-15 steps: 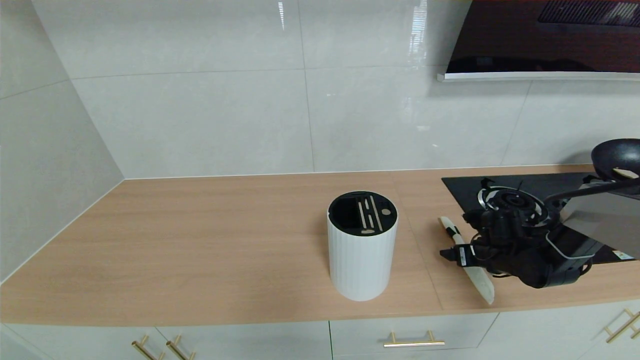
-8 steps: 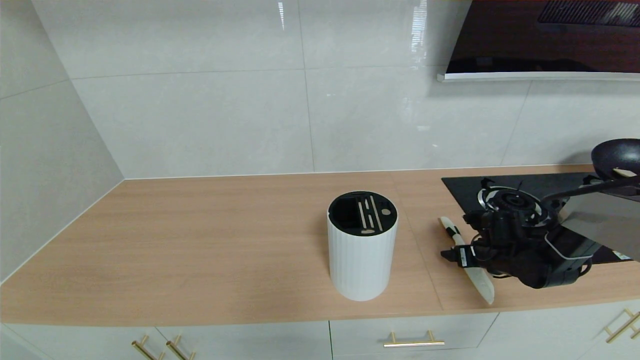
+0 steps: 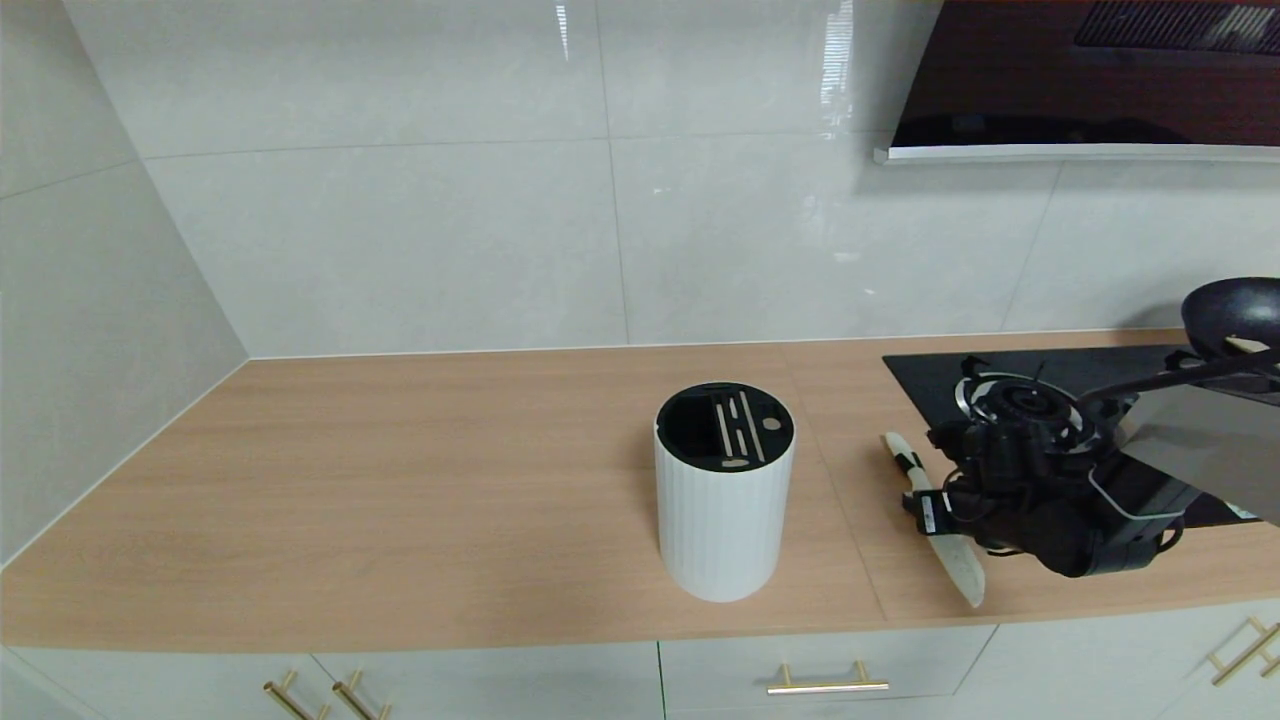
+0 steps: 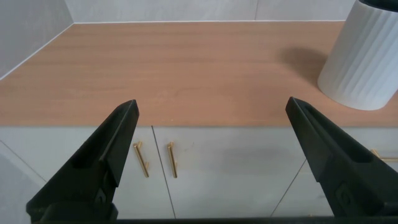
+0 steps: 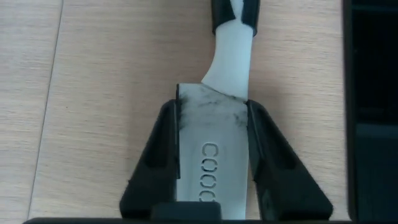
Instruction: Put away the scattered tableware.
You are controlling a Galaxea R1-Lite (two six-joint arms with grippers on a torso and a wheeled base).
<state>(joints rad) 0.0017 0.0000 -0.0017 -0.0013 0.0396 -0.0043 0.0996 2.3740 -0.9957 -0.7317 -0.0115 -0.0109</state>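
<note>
1. My left pincer [image 4: 210, 103] hangs released, its two dark fingers spread wide, in front of the near edge of the tabletop [image 4: 186, 68]. Below it are the cupboard fronts with two brass handles [image 4: 172, 158].

2. The tabletop is wood-grained and runs along a pale tiled wall [image 3: 400, 220].

3. A white ribbed holder [image 3: 724, 495] stands upright at mid-tabletop, near the front edge. Its black top has one large opening and several narrow slots. From the left wrist the same holder [image 4: 364, 56] sits off to one side of the open fingers and well apart from them.

4. To the right of the holder and apart from it lies the knife [image 3: 962, 572]. It has a white blade and a black-and-white handle. The handle points toward the wall and the blade tip toward the front edge.

5. My right pincer [image 3: 925, 508] is clenched across the knife blade. From the right wrist the pincer [image 5: 213, 163] has a finger pressed against each edge of the blade, with the knife [image 5: 231, 62] handle running out beyond them.

6. The black hob [image 3: 925, 375] lies just right of the knife. Its burner ring [image 3: 1008, 392] is partly hidden behind my right arm.

7. A black pan [image 3: 1225, 312] sits at the far right, below the dark hood [image 3: 1080, 80].
</note>
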